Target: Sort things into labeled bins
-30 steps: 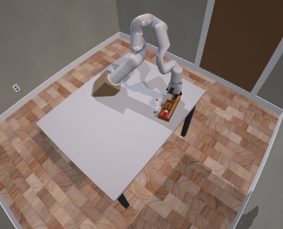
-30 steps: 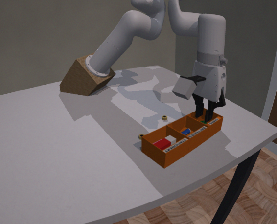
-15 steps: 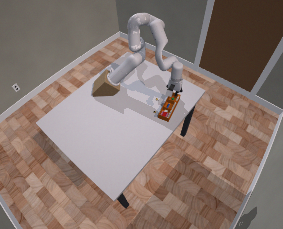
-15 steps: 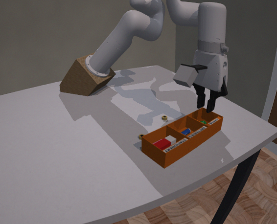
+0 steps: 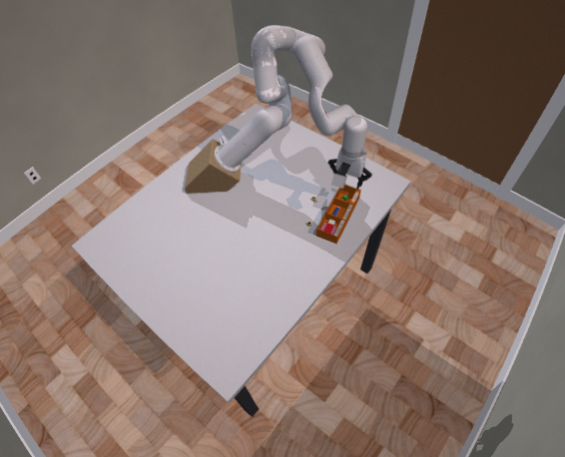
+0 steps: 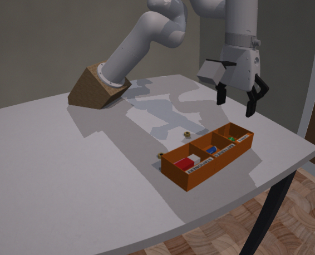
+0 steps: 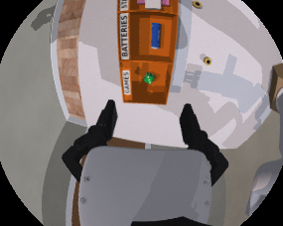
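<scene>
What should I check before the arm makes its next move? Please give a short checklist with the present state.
1. Gripper open and holding nothing: ok.
2. Green piece lies inside the end compartment, under the gripper: ok.
3. Blue battery in the BATTERIES compartment: ok.
4. Orange bin stands flat on the table: ok.
5. Two small rings lie on the table beside the bin: ok.
6. Their kind matches no label: cannot tell.

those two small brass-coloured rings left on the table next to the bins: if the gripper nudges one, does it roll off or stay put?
Both rings lie flat, hole up, so a nudge would probably slide them, not roll them. They look small and low, so likely light and hard to pinch. The open gripper hangs above the end bin, clear of both.
</scene>
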Controlling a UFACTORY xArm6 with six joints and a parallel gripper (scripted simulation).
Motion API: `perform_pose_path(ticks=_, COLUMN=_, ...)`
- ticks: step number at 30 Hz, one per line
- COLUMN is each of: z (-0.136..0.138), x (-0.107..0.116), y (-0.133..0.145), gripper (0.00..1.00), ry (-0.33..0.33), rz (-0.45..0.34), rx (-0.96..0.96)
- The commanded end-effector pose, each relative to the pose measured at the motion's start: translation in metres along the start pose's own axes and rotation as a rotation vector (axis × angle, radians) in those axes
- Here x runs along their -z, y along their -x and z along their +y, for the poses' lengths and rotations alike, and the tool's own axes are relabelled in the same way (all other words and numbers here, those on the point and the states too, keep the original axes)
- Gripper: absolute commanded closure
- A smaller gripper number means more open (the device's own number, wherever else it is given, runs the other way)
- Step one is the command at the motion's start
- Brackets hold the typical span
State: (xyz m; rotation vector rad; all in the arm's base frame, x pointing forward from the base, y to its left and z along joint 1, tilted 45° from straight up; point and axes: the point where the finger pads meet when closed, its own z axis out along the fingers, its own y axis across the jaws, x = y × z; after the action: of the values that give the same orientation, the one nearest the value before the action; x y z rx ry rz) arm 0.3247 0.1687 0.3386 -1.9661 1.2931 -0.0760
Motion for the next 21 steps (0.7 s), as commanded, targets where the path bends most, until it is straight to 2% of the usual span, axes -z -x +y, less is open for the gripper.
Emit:
perform_pose_path(ticks=1, z=0.000, x=0.017, y=0.000, gripper=0.00, ry=-0.001, rz=-0.001, rx=0.001)
perform_pose_path(ticks=4, z=0.000, x=0.021, y=0.000, gripper=0.00, ry=-0.001, rz=-0.001, rx=0.001)
perform_pose_path(ticks=19, z=0.000, x=0.081, y=0.000, gripper=0.00, ry=-0.001, rz=-0.001, rx=0.001)
perform_pose_path(ticks=21, z=0.000, x=0.081, y=0.000, gripper=0.00, ry=-0.001, rz=-0.001, rx=0.001)
